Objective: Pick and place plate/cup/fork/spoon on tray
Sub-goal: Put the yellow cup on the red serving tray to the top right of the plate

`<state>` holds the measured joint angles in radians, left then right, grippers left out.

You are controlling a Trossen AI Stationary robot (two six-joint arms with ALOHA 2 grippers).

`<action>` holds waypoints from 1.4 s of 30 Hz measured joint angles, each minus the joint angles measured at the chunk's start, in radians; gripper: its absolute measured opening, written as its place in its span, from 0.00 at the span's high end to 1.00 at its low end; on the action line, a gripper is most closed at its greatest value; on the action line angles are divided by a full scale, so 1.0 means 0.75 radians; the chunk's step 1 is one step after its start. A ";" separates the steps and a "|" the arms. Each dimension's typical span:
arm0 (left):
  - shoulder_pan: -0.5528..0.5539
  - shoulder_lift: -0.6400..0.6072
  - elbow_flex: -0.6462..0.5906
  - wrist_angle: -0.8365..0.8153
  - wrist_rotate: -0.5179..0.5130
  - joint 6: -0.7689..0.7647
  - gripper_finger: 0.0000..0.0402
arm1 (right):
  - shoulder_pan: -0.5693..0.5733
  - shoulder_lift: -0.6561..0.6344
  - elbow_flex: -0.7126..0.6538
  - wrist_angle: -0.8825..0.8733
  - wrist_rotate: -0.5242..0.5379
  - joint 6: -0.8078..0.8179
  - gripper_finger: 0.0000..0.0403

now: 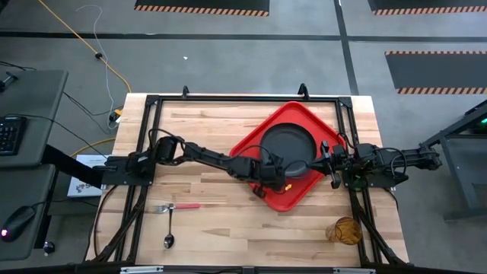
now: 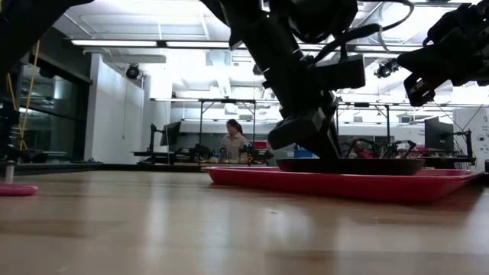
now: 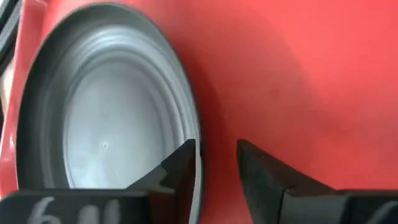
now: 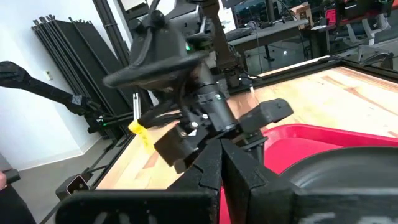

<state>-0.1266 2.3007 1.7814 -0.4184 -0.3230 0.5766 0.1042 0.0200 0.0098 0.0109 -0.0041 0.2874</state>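
Observation:
The dark plate (image 1: 288,144) lies flat on the red tray (image 1: 308,190), which sits cornerwise at the table's right middle. My left gripper (image 1: 275,179) is open at the plate's near-left rim; in its wrist view (image 3: 216,163) one finger stands over the rim and the other over bare tray (image 3: 311,74). My right gripper (image 4: 221,163) is shut and empty, above the tray near the plate's right rim. The red-handled fork (image 1: 179,206) and dark spoon (image 1: 169,233) lie on the wood at the near left. The amber cup (image 1: 344,230) is at the near right. My left gripper comes from above, slanting, with one finger (image 3: 181,167) over the inner side of the plate's rim (image 3: 194,118) and the other finger (image 3: 264,177) outside it, above the tray. Whether either finger touches the plate I cannot tell. The plate rests flat on the tray.
A black frame (image 1: 152,103) runs around the table's edges. Bare wood lies between the tray and the fork. In the low view (image 2: 233,137) a person shows far behind the table.

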 joint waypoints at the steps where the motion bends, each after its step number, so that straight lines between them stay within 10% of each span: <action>1: -0.003 -0.005 0.001 -0.007 -0.002 -0.001 0.71 | 0.000 0.000 0.000 0.000 0.000 0.000 1.00; 12: 0.034 -0.214 0.104 -0.559 0.025 -0.249 0.67 | 0.000 0.011 0.000 0.002 0.000 0.000 1.00; 18: 0.160 -0.512 0.040 -0.741 0.291 -0.606 0.69 | 0.000 0.016 0.000 0.001 0.000 0.000 1.00; 31: 0.135 -1.453 -0.661 0.128 0.400 -1.144 0.77 | 0.000 0.027 0.000 0.031 0.022 0.008 1.00; 36: 0.035 -1.686 -0.859 0.385 0.282 -1.183 0.78 | 0.000 0.049 -0.001 0.462 0.214 0.481 1.00; 42: -0.039 -1.799 -0.995 0.561 0.076 -1.174 0.78 | 0.001 0.178 0.021 1.131 0.212 0.325 1.00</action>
<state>-0.1556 0.9512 1.0351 0.0025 -0.2662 -0.3041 0.1051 0.1536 0.0256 0.8590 0.1547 0.5308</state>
